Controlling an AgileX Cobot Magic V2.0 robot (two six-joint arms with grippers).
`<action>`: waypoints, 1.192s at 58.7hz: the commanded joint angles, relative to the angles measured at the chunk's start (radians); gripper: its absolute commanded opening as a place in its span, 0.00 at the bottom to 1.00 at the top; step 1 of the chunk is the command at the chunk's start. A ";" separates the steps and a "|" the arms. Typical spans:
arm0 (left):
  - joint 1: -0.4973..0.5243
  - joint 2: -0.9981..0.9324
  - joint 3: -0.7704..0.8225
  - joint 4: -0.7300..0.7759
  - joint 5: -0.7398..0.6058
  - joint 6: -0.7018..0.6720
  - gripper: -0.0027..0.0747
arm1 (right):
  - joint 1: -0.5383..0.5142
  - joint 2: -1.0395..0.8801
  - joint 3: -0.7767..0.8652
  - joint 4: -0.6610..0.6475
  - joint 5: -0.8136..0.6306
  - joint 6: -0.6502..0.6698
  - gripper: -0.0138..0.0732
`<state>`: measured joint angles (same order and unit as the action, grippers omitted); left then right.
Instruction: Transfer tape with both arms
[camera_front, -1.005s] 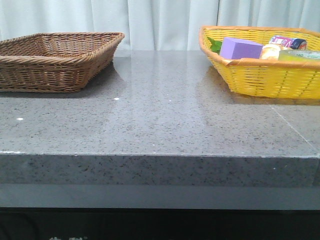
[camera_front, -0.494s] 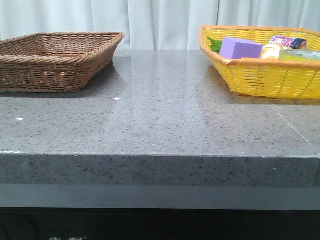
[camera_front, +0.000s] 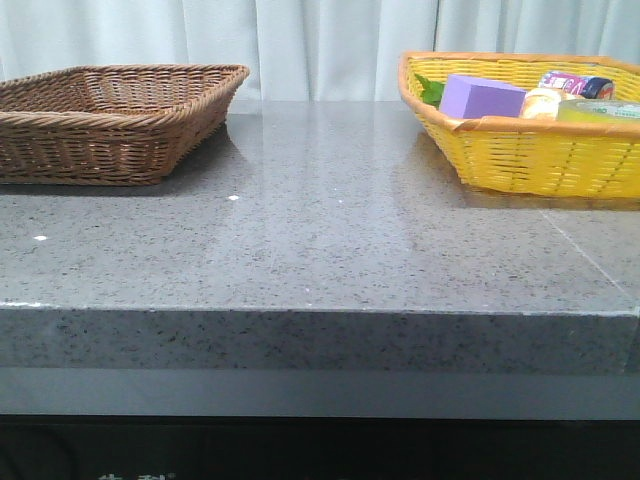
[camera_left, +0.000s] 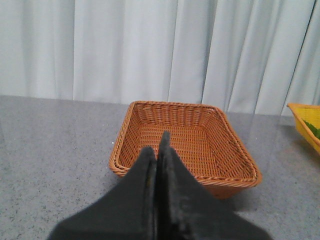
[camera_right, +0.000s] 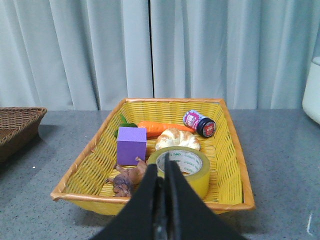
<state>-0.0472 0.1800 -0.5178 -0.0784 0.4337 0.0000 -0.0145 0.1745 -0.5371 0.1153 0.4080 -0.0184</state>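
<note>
The yellow tape roll (camera_right: 194, 169) lies flat in the near part of the yellow basket (camera_right: 235, 160), hollow centre up. In the front view only its top edge (camera_front: 600, 110) shows over the basket rim (camera_front: 530, 127). My right gripper (camera_right: 164, 167) is shut and empty, back from the basket's near rim and in line with the tape. My left gripper (camera_left: 157, 145) is shut and empty, short of the empty brown wicker basket (camera_left: 145, 120). Neither arm shows in the front view.
The yellow basket also holds a purple block (camera_right: 131, 145), a bread roll (camera_right: 177, 138), a carrot (camera_right: 162, 126), a small jar (camera_right: 199, 123) and a brown toy figure (camera_right: 127, 180). The brown basket (camera_front: 110, 120) sits at the table's left. A white object (camera_right: 312, 90) stands at far right.
</note>
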 joint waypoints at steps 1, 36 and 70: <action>-0.001 0.094 -0.121 -0.011 0.032 -0.013 0.01 | 0.002 0.100 -0.111 -0.012 0.012 0.000 0.08; -0.001 0.404 -0.241 -0.017 0.088 -0.013 0.01 | 0.002 0.531 -0.285 -0.012 0.163 0.000 0.08; -0.001 0.504 -0.241 0.010 0.054 -0.007 0.81 | 0.002 0.636 -0.291 -0.018 0.178 -0.001 0.79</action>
<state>-0.0472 0.6709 -0.7262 -0.0671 0.5708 0.0000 -0.0145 0.8131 -0.7874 0.1017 0.6341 -0.0184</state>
